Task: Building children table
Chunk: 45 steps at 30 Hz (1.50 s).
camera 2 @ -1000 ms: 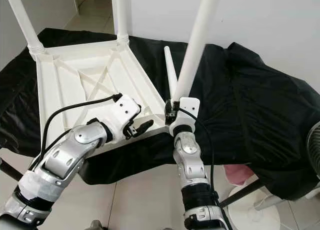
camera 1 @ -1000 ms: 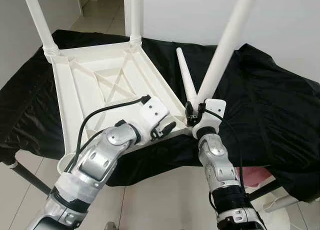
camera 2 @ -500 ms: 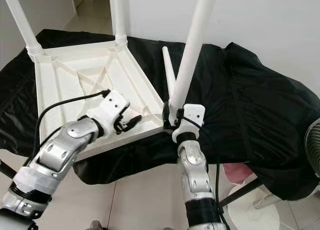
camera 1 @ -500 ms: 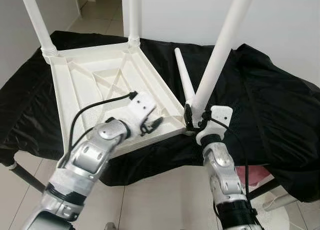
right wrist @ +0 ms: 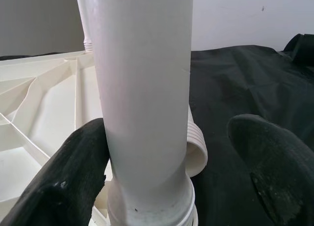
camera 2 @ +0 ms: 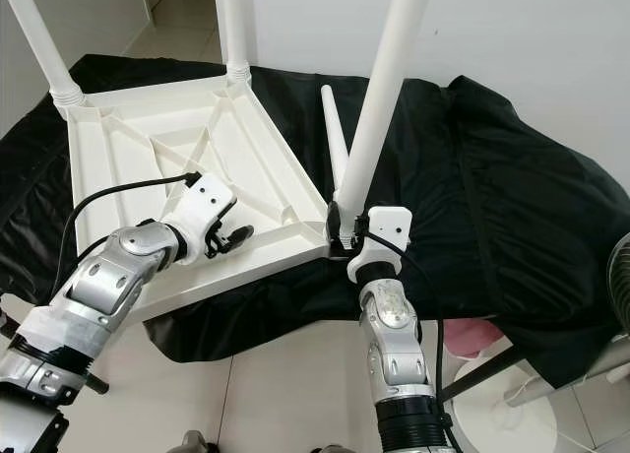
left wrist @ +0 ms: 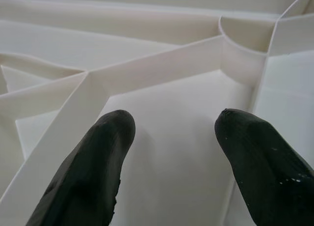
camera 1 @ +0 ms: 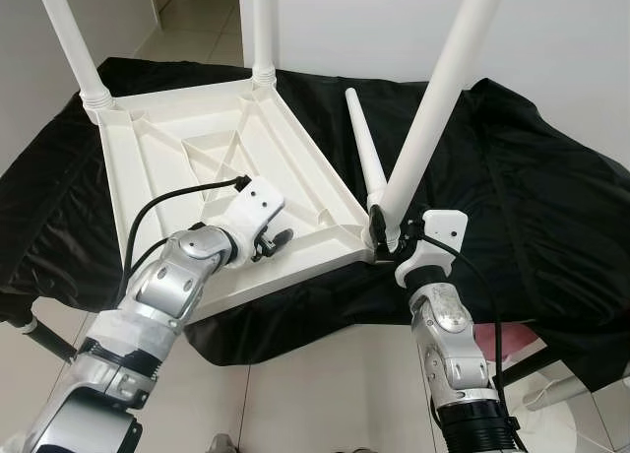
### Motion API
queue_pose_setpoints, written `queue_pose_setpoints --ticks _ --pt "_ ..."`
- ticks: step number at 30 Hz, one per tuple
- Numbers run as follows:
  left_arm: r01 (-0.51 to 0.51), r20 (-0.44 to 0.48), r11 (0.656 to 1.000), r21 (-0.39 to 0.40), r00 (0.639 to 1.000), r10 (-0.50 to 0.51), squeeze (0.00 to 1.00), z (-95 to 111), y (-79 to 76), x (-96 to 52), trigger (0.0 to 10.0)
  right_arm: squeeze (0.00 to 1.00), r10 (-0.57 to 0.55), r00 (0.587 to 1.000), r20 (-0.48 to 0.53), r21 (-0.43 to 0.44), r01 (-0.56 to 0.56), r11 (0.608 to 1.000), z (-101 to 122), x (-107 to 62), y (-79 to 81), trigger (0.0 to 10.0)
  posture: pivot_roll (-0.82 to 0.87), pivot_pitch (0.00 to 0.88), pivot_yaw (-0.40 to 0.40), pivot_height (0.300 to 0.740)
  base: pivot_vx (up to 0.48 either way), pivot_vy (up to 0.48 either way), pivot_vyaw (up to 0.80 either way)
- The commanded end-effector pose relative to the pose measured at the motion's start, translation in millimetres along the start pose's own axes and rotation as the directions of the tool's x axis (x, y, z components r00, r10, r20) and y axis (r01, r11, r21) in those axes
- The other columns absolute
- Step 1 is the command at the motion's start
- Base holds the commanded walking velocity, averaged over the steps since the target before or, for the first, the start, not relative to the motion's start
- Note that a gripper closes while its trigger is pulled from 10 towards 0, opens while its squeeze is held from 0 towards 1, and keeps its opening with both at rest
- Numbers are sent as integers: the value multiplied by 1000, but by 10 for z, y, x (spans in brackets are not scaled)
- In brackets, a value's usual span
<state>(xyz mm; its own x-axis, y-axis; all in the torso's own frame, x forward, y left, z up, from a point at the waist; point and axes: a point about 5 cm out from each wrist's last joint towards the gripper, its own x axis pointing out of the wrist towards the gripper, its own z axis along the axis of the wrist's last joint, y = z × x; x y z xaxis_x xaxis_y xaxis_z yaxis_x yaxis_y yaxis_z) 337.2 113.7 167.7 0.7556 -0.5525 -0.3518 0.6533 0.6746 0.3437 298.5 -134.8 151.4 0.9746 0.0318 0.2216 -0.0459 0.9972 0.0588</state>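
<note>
The right hand [camera 1: 379, 238] sits at the base of a white leg [camera 1: 433, 98], fingers apart, 1 pad [right wrist: 73, 182] touching it and the other clear, having loosened since a second ago. The leg stands tilted in the near corner of the upturned tabletop [camera 1: 187, 167] on the black-draped surface [camera 1: 551, 207], so it looks seated. The left hand [camera 1: 271, 241], fingers apart and holding nothing, has slid back over the ribbed underside. 2 far legs stand fitted; 1 spare leg [camera 1: 362, 148] lies just beside the tabletop.
</note>
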Motion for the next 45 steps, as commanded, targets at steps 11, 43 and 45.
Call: queue_pose_setpoints --ticks 11,43,45 --pt "95 117 992 -85 990 -85 0 135 15 -36 10000 0 -4 1000 -8 -18 4 1000 9 80 -22 10000 -29 92 -26 740 0 0 0" --pt "46 -136 996 -83 989 -57 0 -255 -24 156 10000 0 14 1000 -28 -49 -15 999 -52 88 3 10000 -58 69 16 740 0 0 0" --pt "-82 -171 985 -149 984 56 0 -309 137 156 4549 0 19 999 -36 -46 -20 999 -66 111 24 10000 -56 65 9 740 0 0 0"
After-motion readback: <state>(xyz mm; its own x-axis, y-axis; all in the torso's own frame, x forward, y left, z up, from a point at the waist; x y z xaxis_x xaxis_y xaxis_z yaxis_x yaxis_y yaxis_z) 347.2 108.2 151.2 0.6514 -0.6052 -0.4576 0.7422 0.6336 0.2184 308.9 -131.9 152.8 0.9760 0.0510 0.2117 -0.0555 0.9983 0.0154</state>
